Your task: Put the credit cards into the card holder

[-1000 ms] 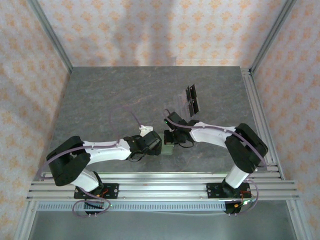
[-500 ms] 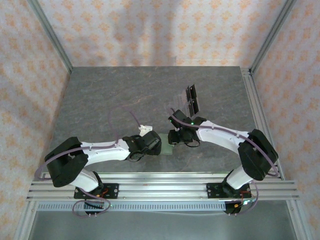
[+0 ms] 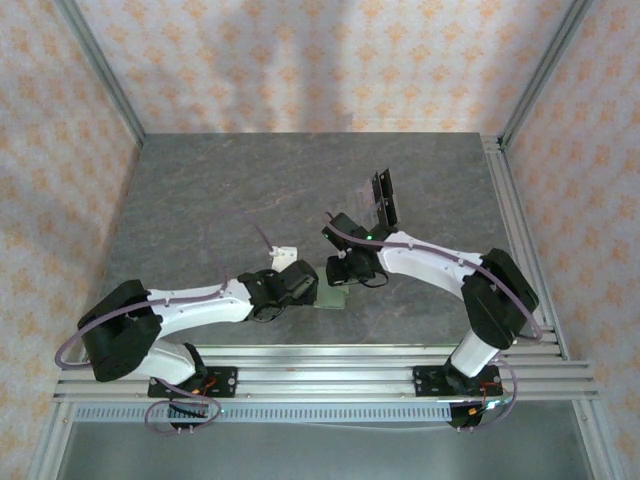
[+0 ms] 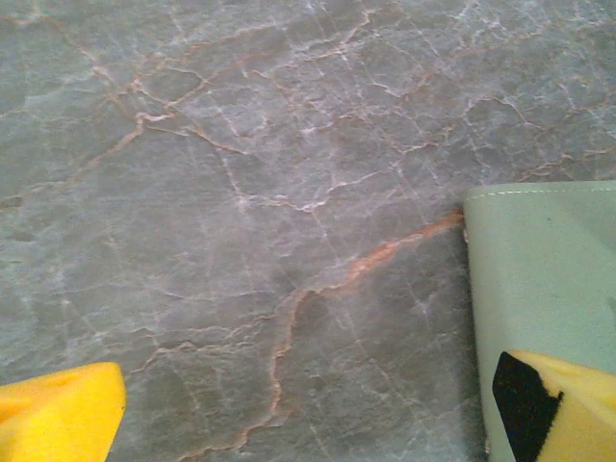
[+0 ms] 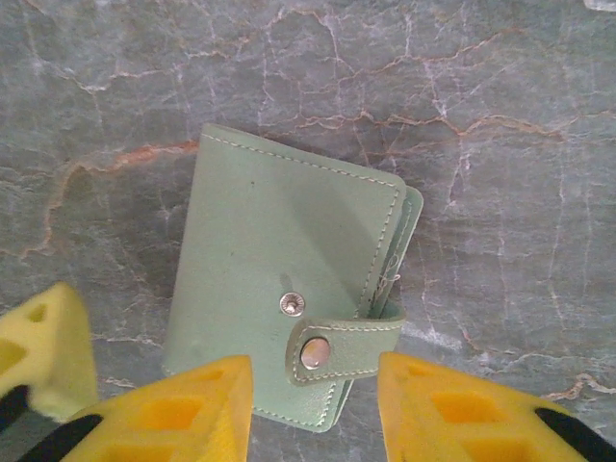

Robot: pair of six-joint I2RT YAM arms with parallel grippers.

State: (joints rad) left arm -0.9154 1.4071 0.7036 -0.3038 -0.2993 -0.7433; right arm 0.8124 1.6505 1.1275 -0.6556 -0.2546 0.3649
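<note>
Left gripper (image 4: 306,414), fingers wide, hovers at the edge of the closed card holder (image 5: 279,260) while right gripper (image 5: 313,414), fingers parted, straddles its tab (image 5: 342,351).

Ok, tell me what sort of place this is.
Probably a robot test cell: a grey stone-patterned tabletop, silver aluminium frame rails and beige patterned backdrop walls enclosing it.
</note>
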